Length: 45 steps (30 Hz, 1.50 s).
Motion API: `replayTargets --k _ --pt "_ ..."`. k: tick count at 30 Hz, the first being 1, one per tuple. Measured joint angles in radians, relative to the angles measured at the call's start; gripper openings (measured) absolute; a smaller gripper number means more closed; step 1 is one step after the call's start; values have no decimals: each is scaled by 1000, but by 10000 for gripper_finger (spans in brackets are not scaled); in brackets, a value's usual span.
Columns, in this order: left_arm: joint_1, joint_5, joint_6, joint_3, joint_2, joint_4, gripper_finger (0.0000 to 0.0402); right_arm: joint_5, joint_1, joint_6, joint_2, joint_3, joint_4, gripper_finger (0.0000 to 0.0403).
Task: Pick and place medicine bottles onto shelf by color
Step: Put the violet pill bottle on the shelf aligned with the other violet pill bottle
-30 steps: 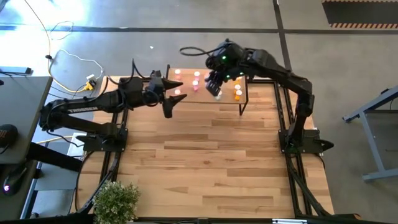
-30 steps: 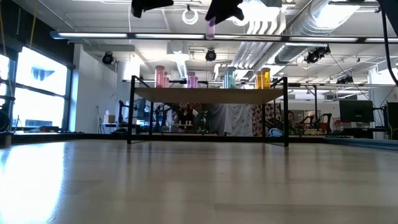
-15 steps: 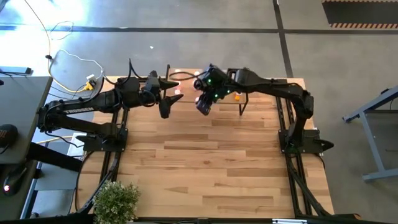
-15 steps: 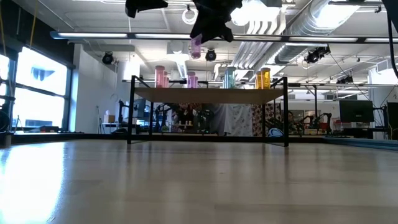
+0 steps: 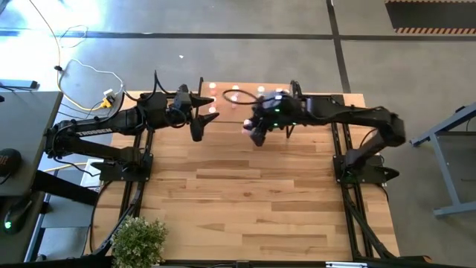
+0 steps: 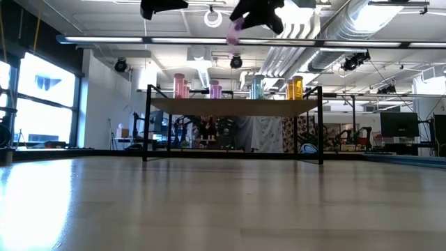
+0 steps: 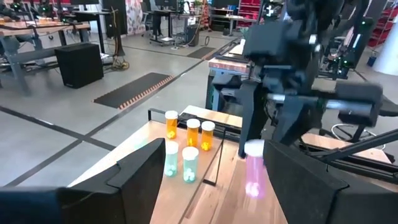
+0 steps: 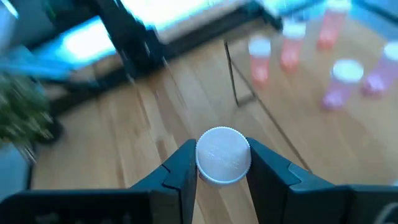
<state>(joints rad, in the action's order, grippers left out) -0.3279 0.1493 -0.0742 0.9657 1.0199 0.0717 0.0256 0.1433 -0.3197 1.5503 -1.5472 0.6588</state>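
The right gripper (image 5: 253, 132) has its fingers clamped on a purple bottle (image 7: 254, 176), carried in the air just in front of the shelf (image 6: 233, 106) at the worktop's far edge. It looks light, rigid and smooth, best gripped around the body below the cap. The left wrist view shows three orange and two teal bottles on the shelf. The left gripper (image 5: 199, 125) hovers nearby, fingers apart.

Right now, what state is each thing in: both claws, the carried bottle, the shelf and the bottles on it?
Right claw: shut on the purple bottle, raised over the table in front of the shelf.
Purple bottle: held, off the table, white cap on.
Left claw: open, empty, raised by the shelf's left end.
Shelf: standing on the table.
Orange bottles: upright on the shelf, capped.
Teal bottles: upright on the shelf, capped.
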Motion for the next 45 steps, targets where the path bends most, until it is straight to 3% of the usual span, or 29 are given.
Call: replayTargets --k 6,10,18,29,45 --pt "0 0 18 0 0 -1 260 24 0 -18 -109 225 -406 103" --pt "0 0 18 0 0 0 260 40 18 34 -82 273 -486 104" --pt "0 2 37 0 0 0 260 26 83 158 39 184 -449 104" --pt "0 19 35 0 1 1 260 62 121 307 222 -65 -159 104" --pt "0 20 34 0 1 7 260 50 145 355 288 -95 -142 104"
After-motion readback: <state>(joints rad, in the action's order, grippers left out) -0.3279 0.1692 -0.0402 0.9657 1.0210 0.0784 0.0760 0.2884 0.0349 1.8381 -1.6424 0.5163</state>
